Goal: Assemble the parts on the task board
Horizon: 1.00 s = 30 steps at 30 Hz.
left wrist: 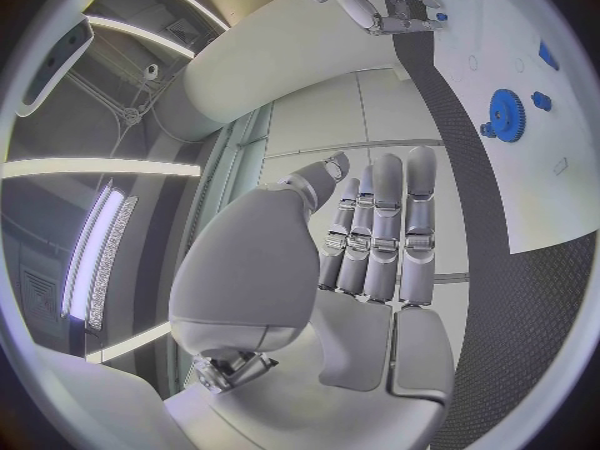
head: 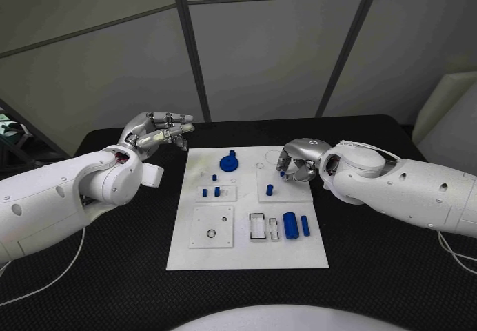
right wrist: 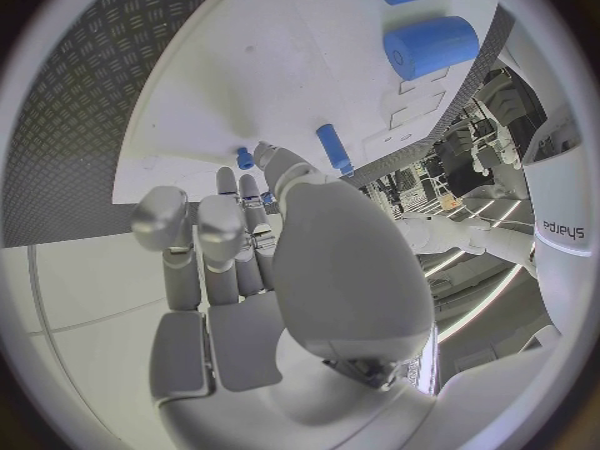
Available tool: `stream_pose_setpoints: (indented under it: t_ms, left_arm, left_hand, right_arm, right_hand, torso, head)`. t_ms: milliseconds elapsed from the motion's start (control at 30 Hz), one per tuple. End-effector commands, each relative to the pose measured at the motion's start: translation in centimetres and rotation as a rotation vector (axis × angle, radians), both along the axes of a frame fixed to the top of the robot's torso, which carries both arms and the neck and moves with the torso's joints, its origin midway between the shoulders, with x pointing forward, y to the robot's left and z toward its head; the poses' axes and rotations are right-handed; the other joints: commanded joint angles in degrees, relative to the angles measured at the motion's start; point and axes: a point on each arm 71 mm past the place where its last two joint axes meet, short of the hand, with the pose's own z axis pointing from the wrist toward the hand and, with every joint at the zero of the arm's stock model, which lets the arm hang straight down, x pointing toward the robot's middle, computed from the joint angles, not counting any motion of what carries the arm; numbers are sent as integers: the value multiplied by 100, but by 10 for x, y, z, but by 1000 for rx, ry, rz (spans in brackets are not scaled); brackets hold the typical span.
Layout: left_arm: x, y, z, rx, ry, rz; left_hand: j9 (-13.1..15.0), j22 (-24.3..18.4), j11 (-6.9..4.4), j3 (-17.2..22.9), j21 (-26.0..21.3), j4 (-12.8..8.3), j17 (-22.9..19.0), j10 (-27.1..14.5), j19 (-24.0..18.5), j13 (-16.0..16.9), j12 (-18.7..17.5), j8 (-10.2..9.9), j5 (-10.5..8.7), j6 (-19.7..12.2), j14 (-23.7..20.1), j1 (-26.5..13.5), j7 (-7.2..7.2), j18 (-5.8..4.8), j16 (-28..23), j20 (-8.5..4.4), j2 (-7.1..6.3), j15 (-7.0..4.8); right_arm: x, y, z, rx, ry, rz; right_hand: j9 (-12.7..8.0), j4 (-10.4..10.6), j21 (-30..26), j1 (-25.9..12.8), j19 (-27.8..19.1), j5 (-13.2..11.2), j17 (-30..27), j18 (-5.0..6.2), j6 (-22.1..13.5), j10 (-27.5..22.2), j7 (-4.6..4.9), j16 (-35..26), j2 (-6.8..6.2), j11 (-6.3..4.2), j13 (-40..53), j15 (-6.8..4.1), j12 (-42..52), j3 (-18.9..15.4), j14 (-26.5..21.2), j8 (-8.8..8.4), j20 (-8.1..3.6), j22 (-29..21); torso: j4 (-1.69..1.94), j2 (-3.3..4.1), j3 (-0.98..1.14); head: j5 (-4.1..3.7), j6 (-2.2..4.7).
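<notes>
Hovering off the far left corner of the task board (head: 249, 258), our left hand (head: 159, 132) holds nothing, fingers straight and side by side. Our right hand (head: 300, 160) curls empty fingers over the board's far right edge. We see the blue gear (head: 229, 163) far-centre, the big blue cylinder (head: 290, 225) near-right.

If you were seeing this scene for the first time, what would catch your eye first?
Probably the white task board in the middle of the black table, dotted with small blue parts, above all the blue gear near its far edge. Next, the left hand and right hand flanking that far edge.
</notes>
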Motion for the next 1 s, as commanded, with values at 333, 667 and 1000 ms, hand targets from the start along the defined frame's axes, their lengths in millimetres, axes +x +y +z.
stream_pose_setpoints:
  t_ms: [333,667,1000]
  left_arm:
    - [0,0,2,-32,-5,-4]
    - [1,1,1,-29,1,-1]
    - [1,1,0,-25,6,6]
  left_hand:
    - [2,-11,3,-12,-42,-28,-14,57,-33,7,36,40,35,55,-44,2,7,34,-27,-7,77,-13]
    - [2,-13,3,-14,-45,-27,-21,57,-32,8,42,42,35,58,-45,2,10,34,-27,-8,83,-13]
    - [2,-18,4,-14,-50,-37,-38,50,-28,9,56,47,37,65,-46,20,18,35,-27,-12,99,-15]
  right_arm:
    - [1,3,-5,-45,22,3]
    - [0,5,-9,-68,36,0]
    - [0,5,-6,-93,-38,-37]
  right_hand:
    - [18,-87,303,87,163,-161,217,-93,193,197,-62,294,46,-58,4,-5,62,393,168,30,-19,362]
    - [34,-153,613,7,381,-188,325,-171,364,387,-122,473,67,-118,22,-50,91,597,170,64,-53,766]
    - [58,-366,797,79,487,-552,301,-213,527,566,-164,560,261,-169,45,-96,105,943,147,88,-103,997]
  torso:
    - [2,4,-1]
    - [-3,0,0]
    - [-3,-5,2]
  head:
    - [-1,-24]
    - [5,-48]
    - [9,-74]
